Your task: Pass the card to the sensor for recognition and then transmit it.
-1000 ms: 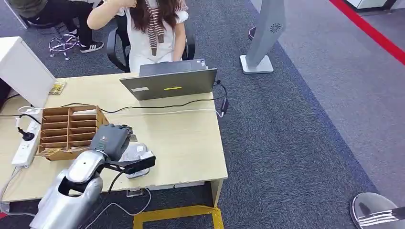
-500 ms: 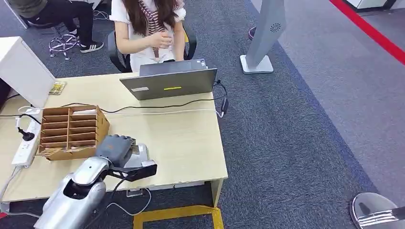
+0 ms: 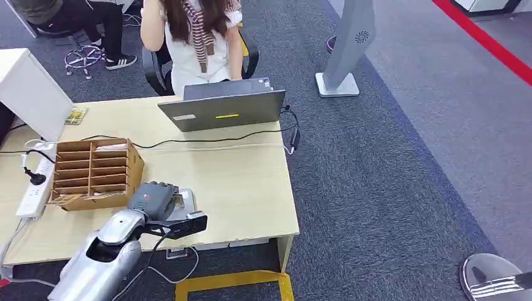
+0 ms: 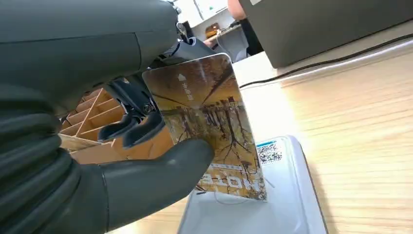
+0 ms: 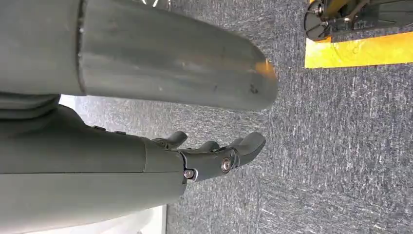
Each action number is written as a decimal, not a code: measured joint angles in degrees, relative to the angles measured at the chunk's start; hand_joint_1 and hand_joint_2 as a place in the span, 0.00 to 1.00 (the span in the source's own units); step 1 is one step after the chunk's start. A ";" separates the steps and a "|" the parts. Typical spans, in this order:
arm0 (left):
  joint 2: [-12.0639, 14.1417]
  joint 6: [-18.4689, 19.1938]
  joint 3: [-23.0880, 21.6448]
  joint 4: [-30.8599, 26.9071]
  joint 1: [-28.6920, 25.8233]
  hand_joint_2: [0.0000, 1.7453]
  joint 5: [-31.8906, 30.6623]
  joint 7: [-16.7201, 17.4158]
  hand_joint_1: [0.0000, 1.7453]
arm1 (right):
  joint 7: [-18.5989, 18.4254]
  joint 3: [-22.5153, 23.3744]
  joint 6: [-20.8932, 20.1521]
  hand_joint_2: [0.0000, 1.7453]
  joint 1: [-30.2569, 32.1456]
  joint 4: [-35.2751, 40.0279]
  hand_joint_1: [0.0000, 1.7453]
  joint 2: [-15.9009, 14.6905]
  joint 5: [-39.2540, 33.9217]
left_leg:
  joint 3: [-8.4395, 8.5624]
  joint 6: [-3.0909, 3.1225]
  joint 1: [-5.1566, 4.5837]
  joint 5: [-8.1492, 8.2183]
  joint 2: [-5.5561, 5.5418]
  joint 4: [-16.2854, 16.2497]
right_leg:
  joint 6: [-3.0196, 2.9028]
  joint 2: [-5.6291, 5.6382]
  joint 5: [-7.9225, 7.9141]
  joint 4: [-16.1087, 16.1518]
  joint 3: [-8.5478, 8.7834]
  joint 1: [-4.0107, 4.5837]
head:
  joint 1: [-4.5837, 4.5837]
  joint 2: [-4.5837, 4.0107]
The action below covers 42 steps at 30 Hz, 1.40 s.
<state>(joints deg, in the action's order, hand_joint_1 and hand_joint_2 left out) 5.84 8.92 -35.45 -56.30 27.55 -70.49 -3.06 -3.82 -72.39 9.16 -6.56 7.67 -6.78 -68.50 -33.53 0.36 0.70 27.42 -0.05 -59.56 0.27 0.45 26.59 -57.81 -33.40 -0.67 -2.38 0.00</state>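
Left robot hand [image 4: 97, 146] pinches the card [image 4: 209, 126] upright over the sensor [image 4: 272, 204], near the tabletop [image 3: 251, 188] front edge, organizer [image 3: 91, 172] at 10 o'clock. Right robot hand [image 5: 195, 161] hangs empty, fingers apart.

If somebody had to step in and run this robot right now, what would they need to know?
Left hand holds the card upright, its lower edge on or just above the white sensor pad near the desk's front edge.
Right hand hangs open over the carpet, holding nothing.
Done: card picked up and brought to the sensor.
Left: whether it has read cannot be told; then pass the card on.
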 joint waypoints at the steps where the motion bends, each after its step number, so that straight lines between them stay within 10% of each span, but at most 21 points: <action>1: 0.00 -0.13 -0.02 0.09 0.00 1.00 0.11 0.00 1.00 | 0.02 -0.05 0.00 0.00 0.00 0.00 0.00 -0.02 0.00 | 0.00 0.00 0.00 0.00 0.00 0.00 | 0.00 0.00 0.00 0.00 0.00 0.00 | 0.00 0.00; 22: -2.58 -3.37 -0.02 1.88 -1.33 1.00 2.82 0.72 1.00 | 0.28 -0.39 -0.11 0.00 -0.02 0.02 0.00 -0.02 -0.52 | 0.09 0.01 -0.01 0.00 -0.06 0.01 | 0.00 -0.13 0.00 0.00 0.14 -0.01 | 0.00 0.00; 32: -4.77 -17.90 4.44 -8.42 -2.74 1.00 -0.24 2.65 1.00 | 0.94 -1.34 -0.07 0.00 0.05 0.00 0.00 -0.02 -1.64 | 0.00 0.06 -0.01 -0.05 -0.09 -0.01 | 0.00 -0.12 -0.01 0.00 0.06 -0.01 | -0.02 0.00; 42: -3.10 -18.38 13.14 -15.62 11.42 1.00 -8.86 4.94 1.00 | 0.70 -3.04 -0.09 0.00 -0.06 -0.02 0.00 -0.02 -1.01 | -0.02 -0.02 0.02 -0.12 -0.10 0.00 | -0.02 -0.13 -0.03 -0.04 0.03 0.02 | 0.00 0.00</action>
<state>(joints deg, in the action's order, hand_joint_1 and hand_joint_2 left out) 2.73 -9.46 -22.31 -71.93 38.98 -79.35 1.88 -3.13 -75.43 9.07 -6.62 7.65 -6.80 -69.51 -33.55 0.35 0.72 27.30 -0.15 -59.57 0.26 0.31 26.56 -57.85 -33.37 -0.66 -2.38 0.00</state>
